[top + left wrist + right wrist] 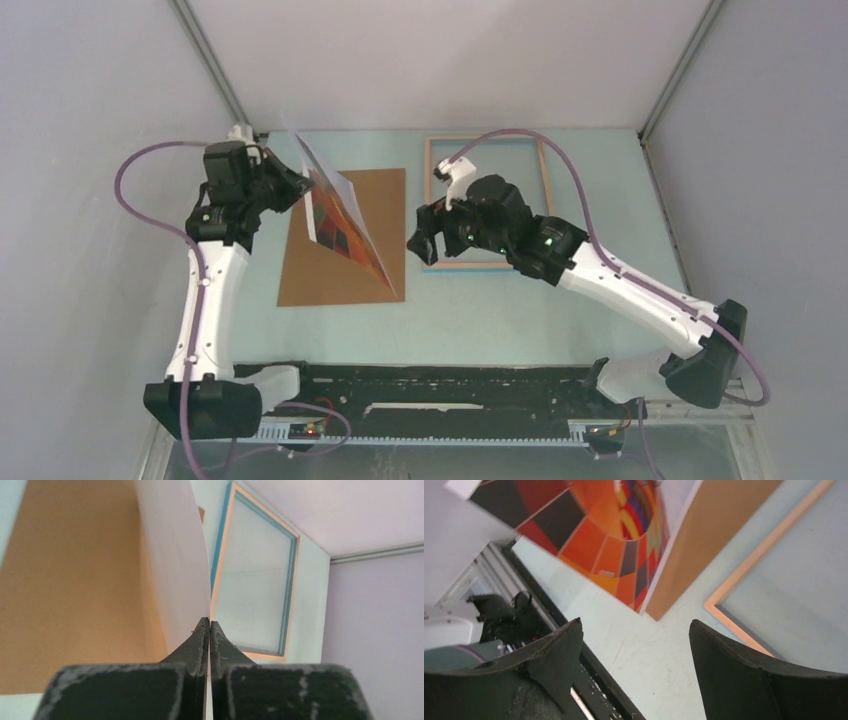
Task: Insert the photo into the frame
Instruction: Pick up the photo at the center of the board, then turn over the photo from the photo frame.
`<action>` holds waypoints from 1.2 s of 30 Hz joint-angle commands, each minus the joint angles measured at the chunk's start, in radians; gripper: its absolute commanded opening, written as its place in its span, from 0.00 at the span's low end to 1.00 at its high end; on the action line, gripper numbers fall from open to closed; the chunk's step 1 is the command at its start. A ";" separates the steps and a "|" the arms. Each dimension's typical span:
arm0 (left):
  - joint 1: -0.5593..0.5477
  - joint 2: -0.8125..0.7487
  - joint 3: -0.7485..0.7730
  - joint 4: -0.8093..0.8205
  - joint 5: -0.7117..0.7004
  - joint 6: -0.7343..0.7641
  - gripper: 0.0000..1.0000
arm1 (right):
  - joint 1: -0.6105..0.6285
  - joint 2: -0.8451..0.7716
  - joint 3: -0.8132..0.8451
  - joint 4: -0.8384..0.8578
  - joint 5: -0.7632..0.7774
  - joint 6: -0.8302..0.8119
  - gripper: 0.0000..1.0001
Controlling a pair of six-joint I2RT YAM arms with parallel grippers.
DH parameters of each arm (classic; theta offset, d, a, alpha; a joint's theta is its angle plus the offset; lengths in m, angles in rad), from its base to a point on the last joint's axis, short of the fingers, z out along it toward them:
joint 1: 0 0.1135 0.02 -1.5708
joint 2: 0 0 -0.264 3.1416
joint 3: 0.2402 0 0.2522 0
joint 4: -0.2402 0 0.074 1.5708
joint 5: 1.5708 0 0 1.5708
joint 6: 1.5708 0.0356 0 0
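My left gripper [300,185] is shut on the photo [340,220], which it holds up on edge and tilted over the brown backing board [345,270]. The photo's orange-red balloon print faces the near side; its white back [175,565] fills the left wrist view above my shut fingertips [209,622]. The frame [545,165] lies flat at the back right, light wood side up with turquoise inner edges [220,550]. My right gripper [418,245] is open and empty, hovering between the photo and the frame's near left corner. The right wrist view shows the balloon print [624,540] and frame corner [744,580].
The brown backing board [65,590] lies flat on the pale table left of the frame. A black rail [450,395] runs along the near edge between the arm bases. White walls close in the back and sides.
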 commanded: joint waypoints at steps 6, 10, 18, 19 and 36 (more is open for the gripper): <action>-0.235 0.160 0.363 -0.138 -0.194 0.281 0.00 | -0.374 -0.112 -0.123 -0.037 -0.238 0.223 0.83; -0.323 0.314 0.555 -0.254 -0.250 0.355 0.00 | -0.556 -0.163 -0.186 -0.047 -0.323 0.222 0.83; -0.507 0.721 1.079 -0.463 -0.461 0.434 0.00 | -0.840 -0.208 -0.300 -0.030 -0.483 0.203 0.82; -0.531 0.767 1.140 -0.474 -0.484 0.442 0.00 | -0.867 -0.210 -0.316 -0.025 -0.494 0.199 0.82; -0.919 1.049 1.169 -0.163 -0.786 0.732 0.00 | -1.148 -0.205 -0.533 0.085 -0.589 0.249 0.80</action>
